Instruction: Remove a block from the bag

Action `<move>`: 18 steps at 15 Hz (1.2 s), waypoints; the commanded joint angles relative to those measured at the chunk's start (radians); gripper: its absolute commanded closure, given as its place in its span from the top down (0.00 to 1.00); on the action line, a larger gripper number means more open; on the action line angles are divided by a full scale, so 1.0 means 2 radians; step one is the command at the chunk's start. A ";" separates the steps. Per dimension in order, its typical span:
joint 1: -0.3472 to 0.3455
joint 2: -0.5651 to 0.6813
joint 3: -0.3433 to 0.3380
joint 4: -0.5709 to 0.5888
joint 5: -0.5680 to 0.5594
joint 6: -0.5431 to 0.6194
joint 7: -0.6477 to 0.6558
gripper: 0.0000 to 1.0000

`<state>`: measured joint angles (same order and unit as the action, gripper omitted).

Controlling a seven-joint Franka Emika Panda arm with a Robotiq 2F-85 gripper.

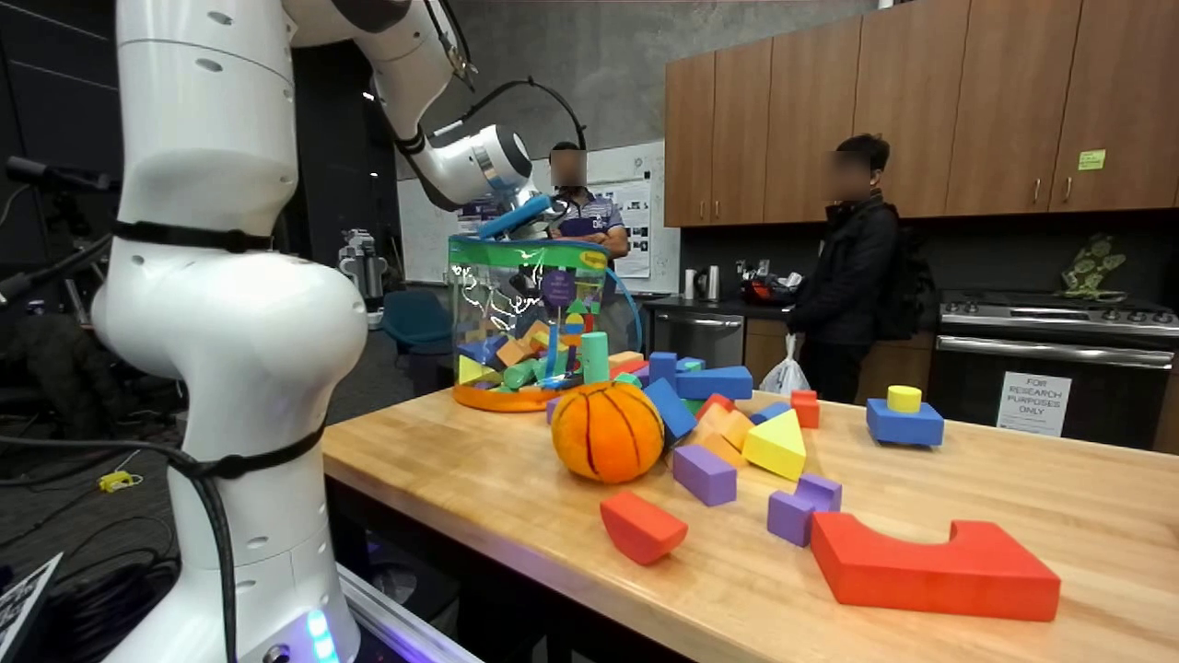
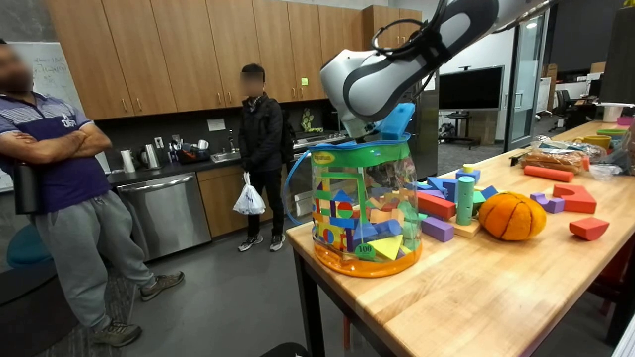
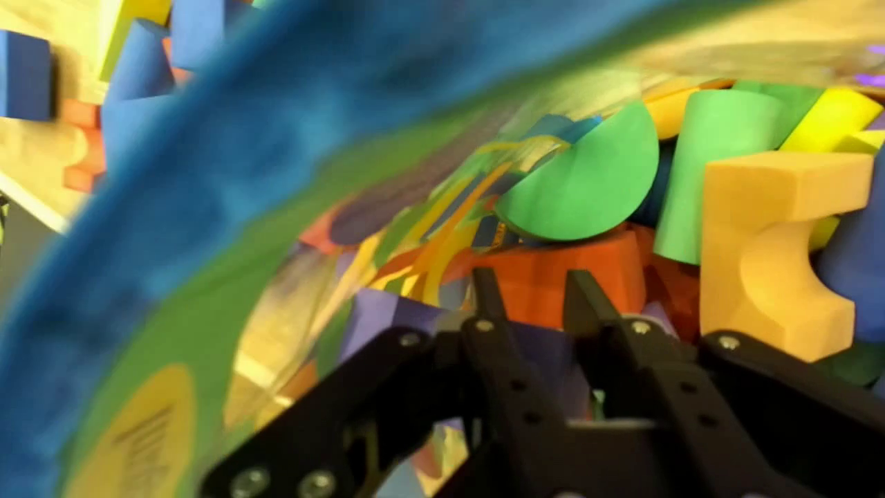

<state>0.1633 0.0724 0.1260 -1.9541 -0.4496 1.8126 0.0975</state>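
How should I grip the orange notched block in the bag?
Likely from above into the bag, with the gripper across the waist of the orange notched block: its curved notch, opening right in the wrist view, thins it there. A blue block sits close.

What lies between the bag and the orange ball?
In an exterior view, at least a purple block, a red block, a tan block and an upright green cylinder.
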 commanded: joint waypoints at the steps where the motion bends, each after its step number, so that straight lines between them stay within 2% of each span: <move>1: -0.002 -0.061 0.002 -0.031 -0.027 0.028 0.016 0.07; 8: -0.008 -0.133 0.011 -0.071 -0.077 0.130 0.046 0.07; 12: -0.021 -0.171 0.014 -0.104 -0.124 0.211 0.115 0.07; 18: -0.063 -0.222 0.011 -0.146 -0.166 0.251 0.225 0.07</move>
<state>0.0867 -0.2978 0.1426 -2.1793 -0.7464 2.2757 0.4600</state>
